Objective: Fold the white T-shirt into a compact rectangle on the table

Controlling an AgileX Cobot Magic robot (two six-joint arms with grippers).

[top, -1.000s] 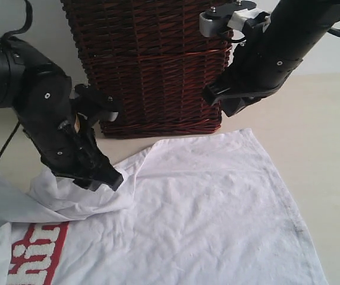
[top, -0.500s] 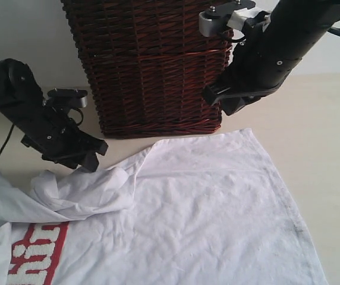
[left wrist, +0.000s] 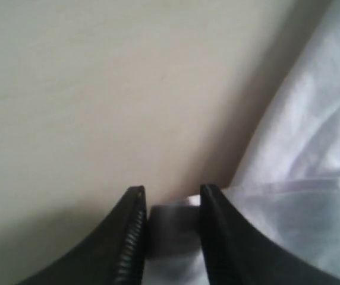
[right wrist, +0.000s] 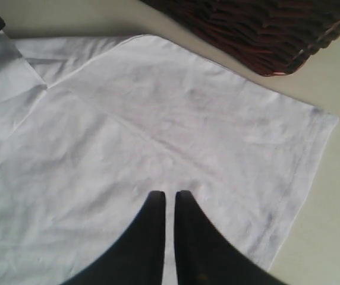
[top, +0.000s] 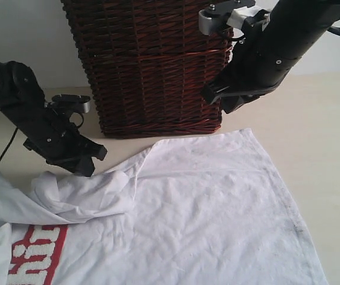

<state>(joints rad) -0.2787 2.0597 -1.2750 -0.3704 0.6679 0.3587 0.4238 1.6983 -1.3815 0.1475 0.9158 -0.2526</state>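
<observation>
White T-shirt [top: 205,208] bunches between left fingers [left wrist: 128,237], grip unclear, likely for folding; right fingers [right wrist: 149,237] hang clenched, empty, above it.

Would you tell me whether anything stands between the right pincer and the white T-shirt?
Nothing visible does. The right pincer hangs over the white cotton T-shirt; the dark brown wicker basket stands beside it.
</observation>
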